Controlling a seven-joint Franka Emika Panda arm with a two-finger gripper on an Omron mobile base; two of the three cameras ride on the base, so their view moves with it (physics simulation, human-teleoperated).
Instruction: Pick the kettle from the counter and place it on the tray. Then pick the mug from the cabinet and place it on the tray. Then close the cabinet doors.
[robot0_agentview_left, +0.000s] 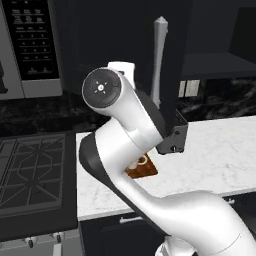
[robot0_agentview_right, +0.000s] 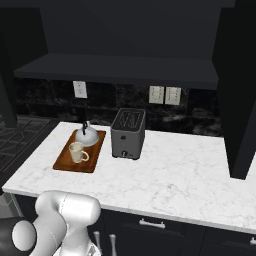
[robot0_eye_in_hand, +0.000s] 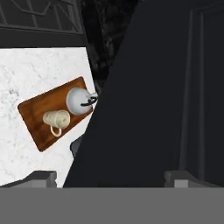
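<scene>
The silver-grey kettle (robot0_agentview_right: 87, 136) and the cream mug (robot0_agentview_right: 77, 152) both stand on the reddish-brown tray (robot0_agentview_right: 67, 161), at the left end of the white marble counter (robot0_agentview_right: 180, 175). From the hand view I look down on the kettle (robot0_eye_in_hand: 78, 100), the mug (robot0_eye_in_hand: 56, 118) and the tray (robot0_eye_in_hand: 33, 116). My gripper (robot0_eye_in_hand: 113, 179) is open with nothing in it, close up against a dark cabinet door (robot0_eye_in_hand: 153, 96). In the left base view the gripper (robot0_agentview_left: 173, 141) is mostly hidden behind my wrist, left of that door's silver bar handle (robot0_agentview_left: 160, 55). The cabinet (robot0_agentview_right: 120, 67) stands open, its shelf bare.
A boxy grey toaster (robot0_agentview_right: 128, 132) stands right of the tray. The other door (robot0_agentview_right: 240, 100) hangs open over the counter's right end. A black stovetop (robot0_agentview_left: 30, 170) lies left of the counter, with a grey microwave (robot0_agentview_left: 30, 45) above it. My own arm hides most of the tray (robot0_agentview_left: 144, 169) in the left base view.
</scene>
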